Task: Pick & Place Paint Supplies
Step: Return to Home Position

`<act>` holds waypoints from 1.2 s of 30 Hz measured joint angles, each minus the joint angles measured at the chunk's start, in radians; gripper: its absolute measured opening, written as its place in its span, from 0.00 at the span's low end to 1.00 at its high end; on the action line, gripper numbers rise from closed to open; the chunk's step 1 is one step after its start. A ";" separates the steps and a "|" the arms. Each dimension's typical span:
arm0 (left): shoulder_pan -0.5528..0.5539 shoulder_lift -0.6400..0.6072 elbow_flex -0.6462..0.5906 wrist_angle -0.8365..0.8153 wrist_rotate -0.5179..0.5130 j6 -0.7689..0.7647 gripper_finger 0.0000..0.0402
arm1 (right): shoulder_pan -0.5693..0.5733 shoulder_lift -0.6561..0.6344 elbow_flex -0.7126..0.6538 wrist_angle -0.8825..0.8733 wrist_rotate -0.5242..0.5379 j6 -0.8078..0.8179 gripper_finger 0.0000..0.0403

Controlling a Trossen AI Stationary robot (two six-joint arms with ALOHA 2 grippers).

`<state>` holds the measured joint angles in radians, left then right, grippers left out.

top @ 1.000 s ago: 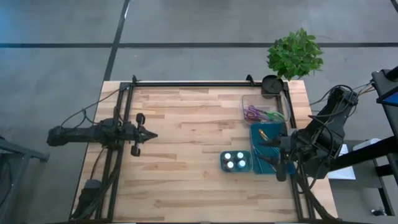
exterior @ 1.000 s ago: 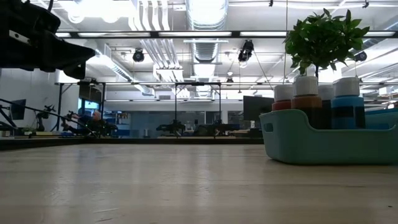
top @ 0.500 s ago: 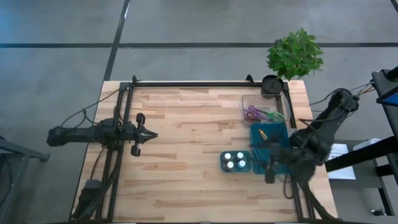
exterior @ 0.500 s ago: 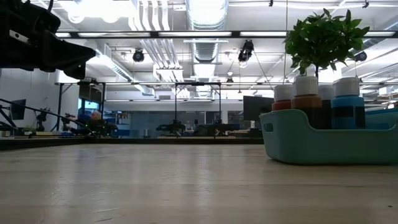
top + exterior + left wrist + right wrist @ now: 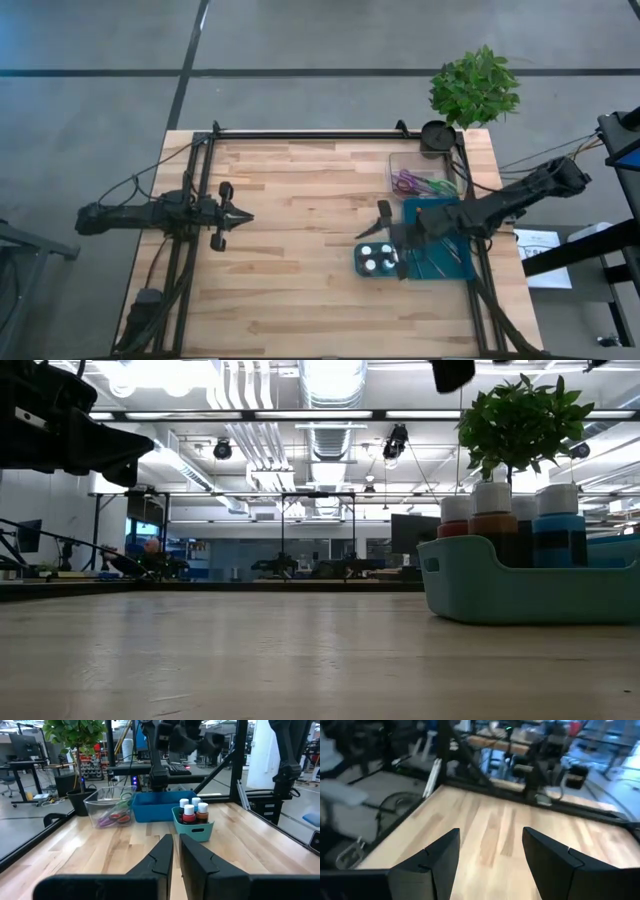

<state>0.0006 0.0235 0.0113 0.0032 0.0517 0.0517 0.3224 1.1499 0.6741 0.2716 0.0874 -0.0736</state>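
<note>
Wooden worktop (image 5: pixel 300 200), lab beyond | paintbrushes (image 5: pixel 437 260) in blue bin (image 5: pixel 150 810), right edge | right end effector (image 5: pixel 490 835) over teal caddy (image 5: pixel 520 590), fingers apart, empty | left end effector (image 5: pixel 176 840) pinched together, left edge | home: rise first, clear bottles (image 5: pixel 189 813).

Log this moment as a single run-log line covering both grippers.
right gripper: open, empty, raised beside teal caddy and blue bin | left gripper: shut, empty, over left side of table | paint bottles: upright in caddy

Count: one table (image 5: pixel 300 300). Four paint bottles (image 5: pixel 188 813) in one teal caddy (image 5: pixel 194 830), 4 o'clock. One blue bin (image 5: pixel 150 812), one clear box (image 5: pixel 102 805), 3 o'clock. One potted plant (image 5: pixel 475 85), 1 o'clock.
</note>
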 joint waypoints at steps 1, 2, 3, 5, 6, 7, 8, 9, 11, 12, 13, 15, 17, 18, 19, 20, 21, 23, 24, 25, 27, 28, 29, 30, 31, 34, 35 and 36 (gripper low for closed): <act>0.000 0.000 0.000 0.000 0.000 0.000 0.10 | -0.019 -0.008 -0.017 0.006 -0.043 -0.011 0.52; 0.000 0.000 0.000 0.000 0.000 0.000 0.10 | -0.036 -0.020 -0.036 0.024 -0.088 -0.021 0.52; 0.000 0.000 0.000 0.000 0.000 0.000 0.10 | -0.050 -0.036 -0.059 0.040 -0.139 -0.032 0.52; 0.000 0.000 0.001 -0.001 0.000 0.000 0.10 | -0.074 -0.081 -0.114 0.093 -0.219 -0.054 0.52; 0.000 0.000 0.001 0.000 0.000 0.000 0.10 | -0.084 -0.113 -0.145 0.118 -0.248 -0.063 0.52; 0.000 0.000 0.001 0.000 0.000 0.000 0.10 | -0.093 -0.154 -0.180 0.127 -0.268 -0.072 0.52; 0.000 0.000 0.001 0.000 0.000 0.000 0.10 | -0.101 -0.193 -0.212 0.130 -0.273 -0.081 0.52; 0.000 0.000 0.001 0.000 0.000 0.000 0.10 | -0.104 -0.232 -0.243 0.136 -0.273 -0.088 0.52; 0.000 0.001 0.001 0.000 0.000 0.000 0.10 | -0.106 -0.315 -0.314 0.128 -0.272 -0.099 0.52; 0.000 0.002 0.001 0.000 0.000 0.000 0.10 | -0.106 -0.353 -0.344 0.128 -0.272 -0.102 0.52; 0.000 0.003 0.001 -0.001 0.000 0.000 0.10 | -0.106 -0.394 -0.373 0.136 -0.272 -0.105 0.52; 0.000 0.008 0.001 0.001 0.000 0.000 0.10 | -0.110 -0.483 -0.441 0.138 -0.262 -0.116 0.52; 0.000 0.007 0.002 -0.002 0.000 0.000 0.10 | -0.121 -0.568 -0.503 0.141 -0.241 -0.132 0.52; 0.000 0.007 0.002 0.000 0.000 0.000 0.10 | -0.129 -0.611 -0.533 0.136 -0.238 -0.137 0.52; 0.000 0.006 0.002 0.000 0.000 0.000 0.10 | -0.137 -0.653 -0.559 0.133 -0.237 -0.140 0.52; 0.000 0.006 0.002 0.000 0.000 0.000 0.10 | -0.141 -0.688 -0.577 0.131 -0.237 -0.140 0.52; 0.000 0.007 0.002 0.000 0.000 0.000 0.10 | -0.143 -0.722 -0.594 0.122 -0.237 -0.140 0.52; 0.000 0.007 0.002 -0.001 0.000 0.000 0.10 | -0.144 -0.794 -0.632 0.095 -0.239 -0.138 0.52; 0.000 0.007 0.002 0.000 0.000 0.000 0.10 | -0.144 -0.827 -0.648 0.087 -0.244 -0.131 0.52; 0.000 0.006 0.002 0.000 0.000 0.000 0.10 | -0.144 -0.864 -0.662 0.070 -0.250 -0.123 0.52; 0.000 0.006 0.002 -0.001 0.000 0.000 0.10 | -0.144 -0.934 -0.665 0.012 -0.270 -0.113 0.52; 0.000 0.006 0.002 0.000 0.000 0.000 0.10 | -0.144 -0.972 -0.665 -0.019 -0.276 -0.108 0.52; 0.000 0.006 0.002 0.000 0.000 0.000 0.10 | -0.144 -1.005 -0.665 -0.040 -0.276 -0.097 0.52; 0.000 0.006 0.002 0.000 0.000 0.000 0.10 | -0.144 -1.036 -0.665 -0.061 -0.271 -0.084 0.52; 0.000 0.006 0.002 0.000 0.000 0.000 0.10 | -0.144 -1.066 -0.665 -0.082 -0.262 -0.062 0.52; 0.000 0.006 0.002 0.000 0.000 0.000 0.10 | -0.144 -1.145 -0.665 -0.099 -0.244 -0.031 0.52; 0.000 0.006 0.002 0.000 0.000 0.000 0.10 | -0.144 -1.150 -0.665 -0.096 -0.245 -0.021 0.52; 0.000 0.006 0.002 0.000 0.000 0.000 0.10 | -0.144 -1.150 -0.664 -0.081 -0.246 -0.007 0.52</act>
<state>0.0002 0.0299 0.0128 0.0033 0.0517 0.0513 0.1788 0.0001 0.0105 0.1901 -0.1585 -0.0811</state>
